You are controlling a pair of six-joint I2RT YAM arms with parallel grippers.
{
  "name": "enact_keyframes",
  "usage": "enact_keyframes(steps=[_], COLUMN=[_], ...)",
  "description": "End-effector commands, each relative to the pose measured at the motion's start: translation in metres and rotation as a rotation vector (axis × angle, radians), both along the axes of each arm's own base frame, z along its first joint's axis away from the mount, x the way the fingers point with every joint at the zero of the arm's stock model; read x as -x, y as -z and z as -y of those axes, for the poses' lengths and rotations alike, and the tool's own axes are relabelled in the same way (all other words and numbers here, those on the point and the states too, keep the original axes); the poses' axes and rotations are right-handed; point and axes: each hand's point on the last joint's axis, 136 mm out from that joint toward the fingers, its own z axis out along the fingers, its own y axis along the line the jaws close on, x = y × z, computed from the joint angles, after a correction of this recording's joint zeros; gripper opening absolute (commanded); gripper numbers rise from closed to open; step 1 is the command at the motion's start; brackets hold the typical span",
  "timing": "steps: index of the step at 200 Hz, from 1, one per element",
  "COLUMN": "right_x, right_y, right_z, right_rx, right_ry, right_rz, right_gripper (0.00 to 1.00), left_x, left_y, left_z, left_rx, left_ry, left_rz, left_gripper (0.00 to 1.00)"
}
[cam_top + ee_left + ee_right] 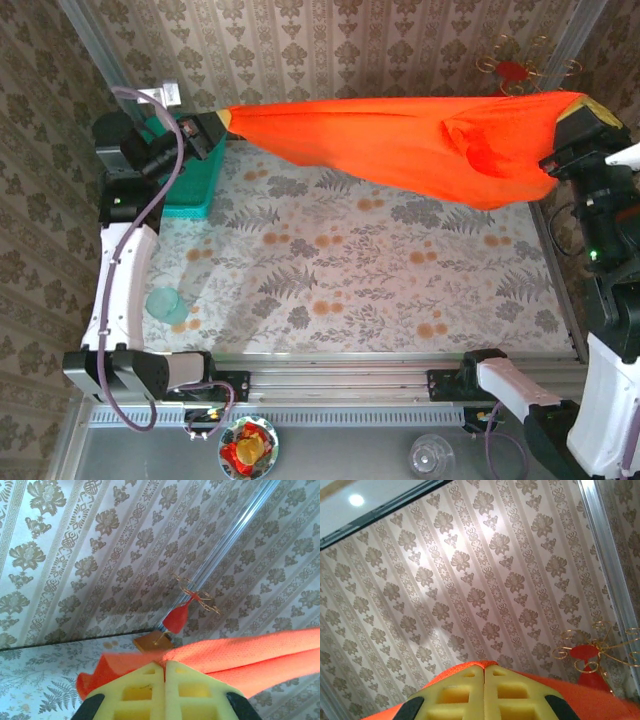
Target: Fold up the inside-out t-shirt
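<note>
The inside-out t-shirt (400,145), bright orange, hangs stretched in the air across the back of the table between both arms, sagging lowest toward the right. My left gripper (224,118) is shut on its left end; in the left wrist view the yellow fingers (145,692) meet with the t-shirt (250,652) pinched at my left gripper (164,666). My right gripper (578,106) is shut on the right end. In the right wrist view the t-shirt (470,666) pokes out round my right gripper (484,667), whose jaws are pressed together.
A red glossy ornament (514,68) with gold wire loops stands at the back right, behind the shirt. A teal tray (195,185) sits at the back left. A clear green cup (166,303) stands by the left arm. The flowered tablecloth (340,270) lies beneath.
</note>
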Motion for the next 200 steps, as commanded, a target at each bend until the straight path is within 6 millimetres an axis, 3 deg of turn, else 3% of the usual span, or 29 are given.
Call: enact_keyframes(steps=[1, 10, 23, 58, 85, 96, 116, 132, 153, 178, 200], right_x=[-0.047, -0.054, -0.061, -0.073, -0.098, -0.113, -0.138, -0.155, -0.162, -0.143, -0.132], right_y=[0.045, 0.057, 0.068, 0.083, 0.103, 0.111, 0.119, 0.108, 0.075, 0.027, 0.021], right_z=[-0.004, -0.007, -0.009, -0.016, -0.024, -0.027, -0.03, -0.029, -0.03, -0.031, -0.033], right_rx=[-0.027, -0.037, -0.046, -0.063, -0.072, -0.073, -0.076, -0.083, -0.08, -0.07, -0.072], right_ry=[-0.023, -0.037, -0.045, -0.085, -0.124, -0.138, -0.151, -0.153, -0.163, -0.175, -0.193], right_rz=[-0.16, -0.196, -0.233, -0.28, -0.335, -0.359, -0.37, -0.348, -0.29, -0.192, -0.181], right_gripper=[0.0, 0.0, 0.0, 0.0, 0.0, 0.0, 0.0, 0.0, 0.0, 0.0, 0.0], left_x=[0.03, 0.035, 0.036, 0.019, -0.009, -0.021, -0.045, -0.062, -0.075, -0.067, -0.051], left_y=[-0.082, -0.097, -0.102, -0.066, -0.032, -0.026, -0.034, -0.054, -0.089, -0.124, -0.131], left_z=[-0.033, -0.049, -0.063, -0.058, -0.064, -0.065, -0.067, -0.067, -0.064, -0.061, -0.059], left_rx=[0.038, 0.021, -0.033, -0.014, 0.009, 0.017, 0.041, 0.064, 0.102, 0.111, 0.09], left_ry=[-0.098, -0.186, -0.268, -0.212, -0.227, -0.221, -0.21, -0.183, -0.138, -0.109, -0.111], left_rz=[0.187, 0.21, 0.208, 0.088, -0.015, -0.03, -0.011, 0.009, 0.051, 0.105, 0.12], left_gripper=[0.0, 0.0, 0.0, 0.0, 0.0, 0.0, 0.0, 0.0, 0.0, 0.0, 0.0])
